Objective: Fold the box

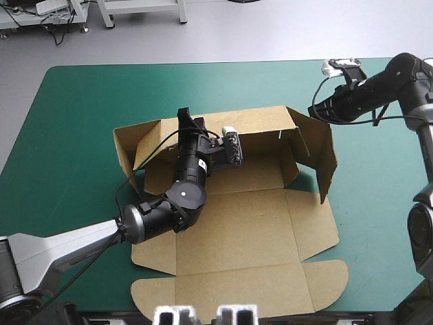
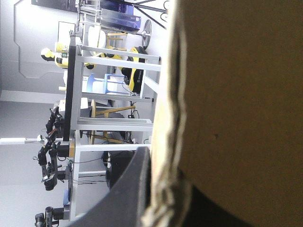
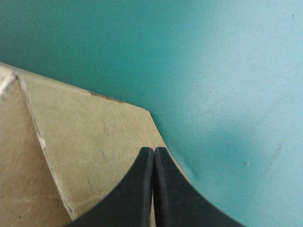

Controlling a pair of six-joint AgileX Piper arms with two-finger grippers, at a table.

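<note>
Left tool [image 1: 184, 114] pinches box [image 1: 257, 217] rear wall (right tool [image 3: 154, 150] closed, at right wall).

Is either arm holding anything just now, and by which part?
The left arm's fingers pinch the brown box by the top edge of its far wall. The right arm's fingers are shut on nothing, beside its right wall.
</note>
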